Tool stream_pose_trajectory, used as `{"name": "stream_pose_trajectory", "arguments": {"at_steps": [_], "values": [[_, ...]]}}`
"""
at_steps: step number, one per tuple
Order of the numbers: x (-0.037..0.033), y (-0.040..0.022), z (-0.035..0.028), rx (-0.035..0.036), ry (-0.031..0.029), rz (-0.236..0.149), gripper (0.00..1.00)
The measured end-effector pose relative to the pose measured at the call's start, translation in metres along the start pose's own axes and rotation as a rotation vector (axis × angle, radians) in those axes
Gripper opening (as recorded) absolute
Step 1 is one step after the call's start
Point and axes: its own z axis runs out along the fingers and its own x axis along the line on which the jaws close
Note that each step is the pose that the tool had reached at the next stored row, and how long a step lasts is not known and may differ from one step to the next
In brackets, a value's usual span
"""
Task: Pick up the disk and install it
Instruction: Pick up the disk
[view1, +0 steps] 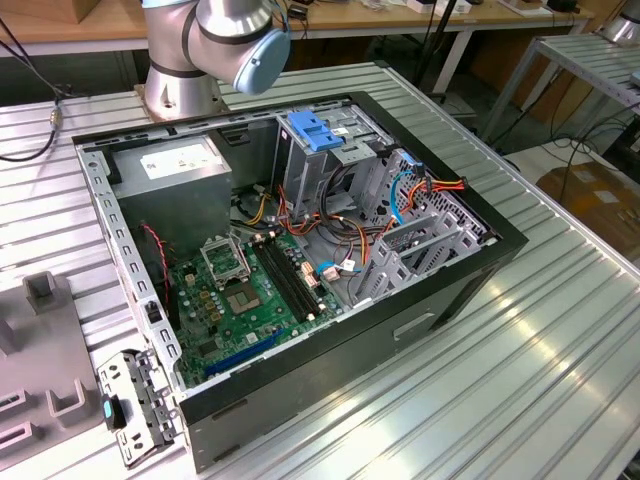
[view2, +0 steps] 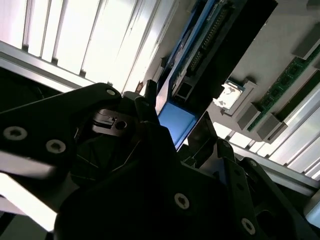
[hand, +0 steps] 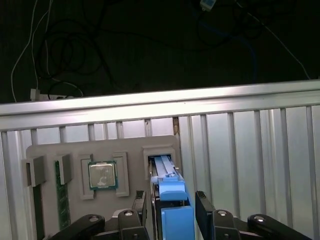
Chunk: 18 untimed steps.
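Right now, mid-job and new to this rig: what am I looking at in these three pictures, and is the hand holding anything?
The machine is one robot arm on a slatted metal table. The exterior view looks from off the arm at an open computer case. Both wrist views ride on the arm and look past its hand at a grey parts tray, which holds a processor chip, a memory stick and the disk, standing in its slot. The hand straddles the disk's blue rail; whether it grips yet, I cannot tell.
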Motion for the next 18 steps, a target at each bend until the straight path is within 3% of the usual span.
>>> {"name": "stream_pose_trajectory", "arguments": {"at_steps": [3,14,15,18], "values": [[0.0001,0.0000,0.0020,-0.0126,0.0007,0.011,0.51],[0.0002,-0.0006,0.0055,-0.0126,0.0006,0.011,0.50],[0.0002,-0.0006,0.0055,-0.0126,0.0006,0.011,0.43],[0.0002,-0.0006,0.0057,-0.0126,0.0005,0.011,0.43]]}}
